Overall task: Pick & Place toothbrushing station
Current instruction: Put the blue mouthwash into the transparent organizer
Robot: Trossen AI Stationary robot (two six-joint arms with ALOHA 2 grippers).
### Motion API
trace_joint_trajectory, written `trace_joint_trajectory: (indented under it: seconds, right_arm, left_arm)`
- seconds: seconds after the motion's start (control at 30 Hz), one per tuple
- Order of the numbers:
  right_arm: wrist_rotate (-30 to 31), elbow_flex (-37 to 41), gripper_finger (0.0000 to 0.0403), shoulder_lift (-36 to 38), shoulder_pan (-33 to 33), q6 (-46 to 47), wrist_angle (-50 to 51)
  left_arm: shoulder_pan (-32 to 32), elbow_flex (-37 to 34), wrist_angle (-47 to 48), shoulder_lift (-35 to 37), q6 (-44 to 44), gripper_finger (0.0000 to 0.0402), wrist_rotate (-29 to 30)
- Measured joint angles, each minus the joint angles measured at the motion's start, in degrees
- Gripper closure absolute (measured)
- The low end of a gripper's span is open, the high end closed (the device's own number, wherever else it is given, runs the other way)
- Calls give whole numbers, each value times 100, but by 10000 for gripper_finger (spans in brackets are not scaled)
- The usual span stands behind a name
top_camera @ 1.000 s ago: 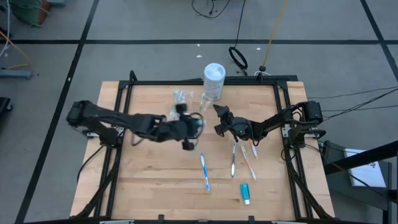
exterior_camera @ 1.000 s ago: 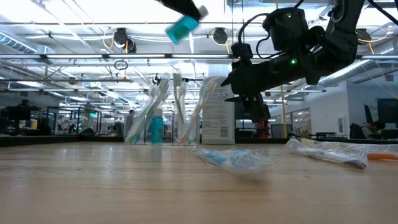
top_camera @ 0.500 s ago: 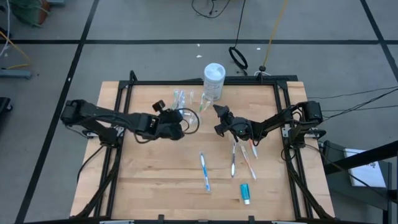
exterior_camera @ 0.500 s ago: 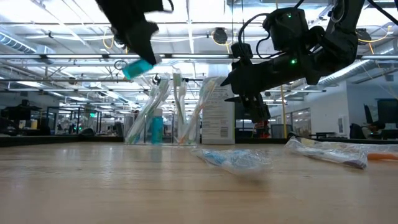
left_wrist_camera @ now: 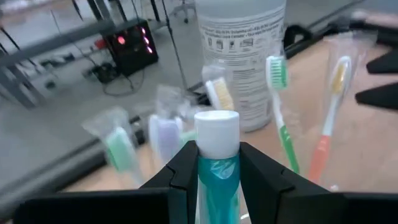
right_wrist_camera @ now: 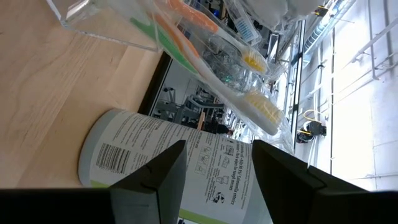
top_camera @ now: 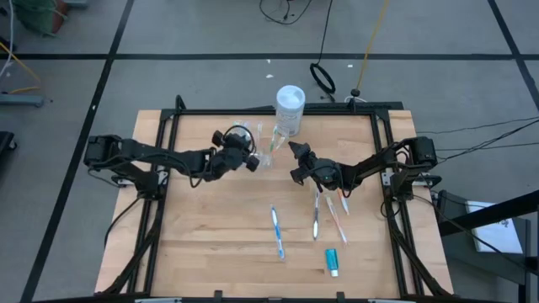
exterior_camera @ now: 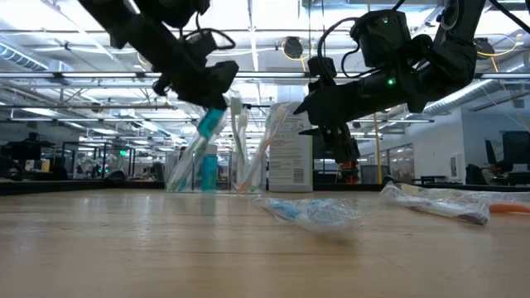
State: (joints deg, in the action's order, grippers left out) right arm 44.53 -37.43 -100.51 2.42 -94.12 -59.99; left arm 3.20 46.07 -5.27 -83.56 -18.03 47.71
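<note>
The toothbrushing station (top_camera: 253,135) is a clear holder with upright toothbrushes, standing on its base near the table's far edge; it also shows in the low view (exterior_camera: 236,153). My left gripper (top_camera: 244,155) hovers just left of it, shut on a teal toothpaste tube (left_wrist_camera: 216,177) with a white cap (left_wrist_camera: 216,133). In the low view the tube (exterior_camera: 210,122) slants down over the holder's left side. My right gripper (top_camera: 295,162) stands open to the holder's right, level, with nothing between its fingers (right_wrist_camera: 149,183). My left gripper pinches the teal tube's body (left_wrist_camera: 216,186) just behind the white cap, between its two fingers (left_wrist_camera: 186,171). The fingers come from the table's left, slanting down, and lie across the tube. The cap end sticks out above the fingers; the tube is clear of the table.
A white lidded tub (top_camera: 289,108) stands just behind the holder, to its right. Wrapped toothbrushes lie mid-table (top_camera: 276,232), (top_camera: 316,215), (top_camera: 338,217), and another teal tube (top_camera: 332,261) lies near the front edge. Bare wood lies to the left and front.
My left gripper has sunk and gone toward the far edge and the holder, rolling its wrist, still shut on the tube. The tube, high above the table a second ago, now slants down just over the holder's left side.
</note>
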Motion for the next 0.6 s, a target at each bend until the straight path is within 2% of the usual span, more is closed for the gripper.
trace_joint_trajectory:
  seconds: [0.1, 0.27, 0.4, 0.5, 0.6]
  right_arm:
    - [-2, 0, 227, 0, 0, -1, 4]
    - [-54, 0, 227, -1, 0, -1, -1]
    - [-131, 0, 227, -2, -2, 45, -1]
    - [-125, 0, 227, -2, -24, 57, 0]
    - [-125, 0, 227, -2, -24, 50, -2]
  left_arm:
    - [16, -278, -380, -49, -222, 313, -199]
    - [5, -548, -1116, -46, -311, 313, -135]
    - [150, -613, -1332, -74, -9, 313, 30]
    - [242, -661, -1291, -203, -98, 313, 20]
    - [280, -652, -1808, -487, -109, 313, -271]
